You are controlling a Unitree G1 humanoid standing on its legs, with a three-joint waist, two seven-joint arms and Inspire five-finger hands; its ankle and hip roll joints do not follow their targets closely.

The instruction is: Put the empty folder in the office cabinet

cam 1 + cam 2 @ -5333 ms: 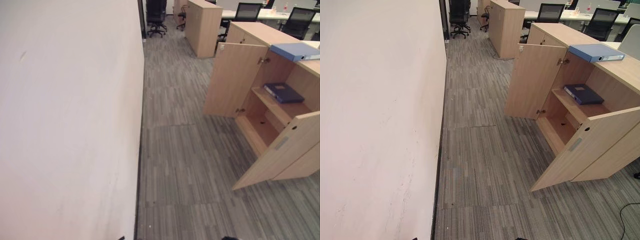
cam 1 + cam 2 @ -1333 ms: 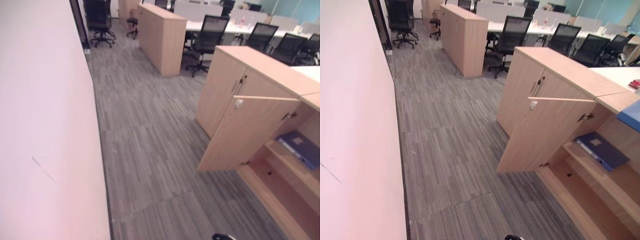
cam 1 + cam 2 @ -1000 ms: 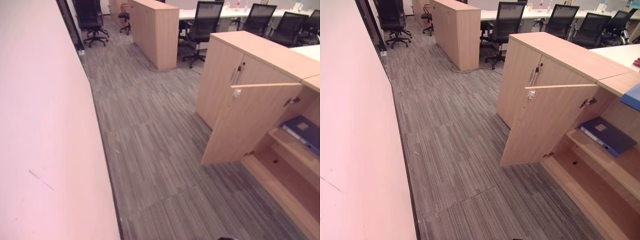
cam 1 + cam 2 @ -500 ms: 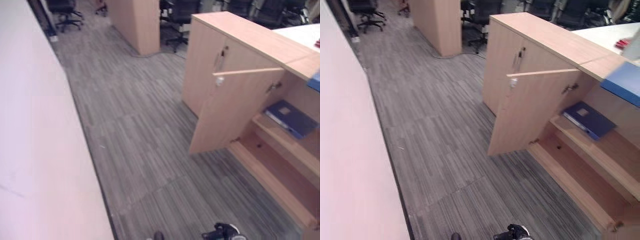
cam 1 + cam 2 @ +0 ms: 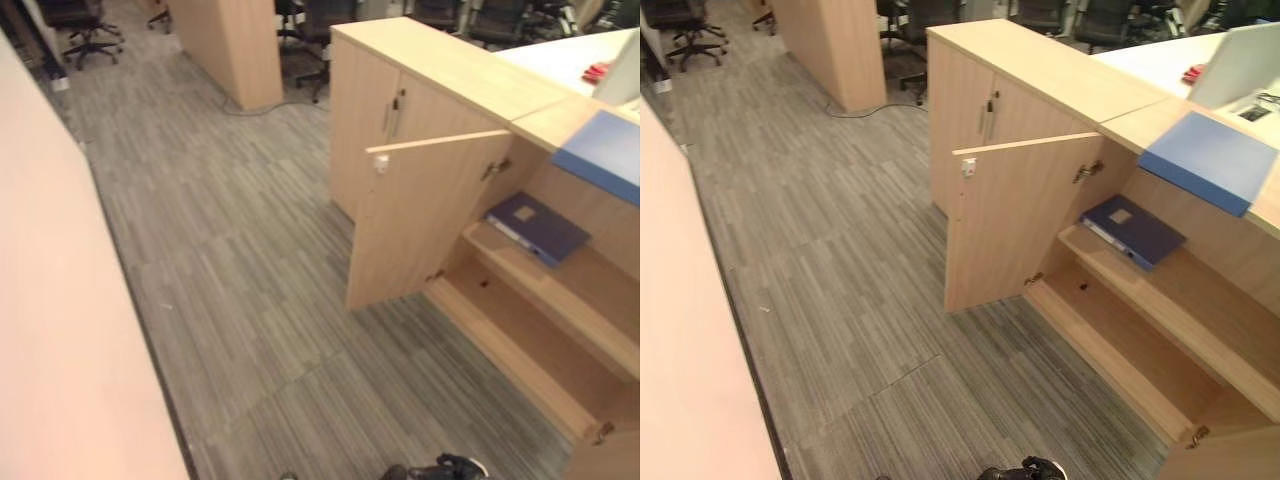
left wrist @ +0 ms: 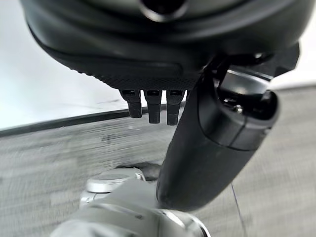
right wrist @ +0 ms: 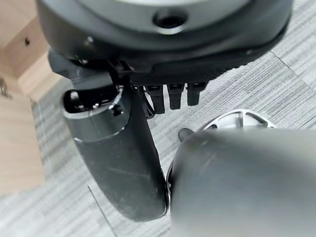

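**A:** What is different from a moment ago?

**B:** The camera and both hands have turned. The white wall (image 5: 50, 350) takes less of the picture, and the office cabinet (image 5: 1200, 300) has come more to the middle. The things themselves did not move. I think the robot is approaching and no reach has begun yet.

**A:** Where is the folder?

**B:** A light blue folder (image 5: 1210, 158) lies flat on the cabinet's top, one corner over the edge. This is probably the one to put away, though I cannot see if it is empty. A dark blue folder (image 5: 1133, 230) already lies on the upper shelf inside.

**A:** And the hands?

**B:** The left hand (image 6: 163, 64) and the right hand (image 7: 163, 54) both hang over the floor, fingers loose and straight, holding nothing.

**A:** What about the materials?

**B:** The cabinet is light wood laminate, smooth with sharp edges. Its door (image 5: 1015, 220) stands wide open on metal hinges. The folders are stiff, flat and rectangular. The carpet (image 5: 840, 270) is grey with fine stripes.
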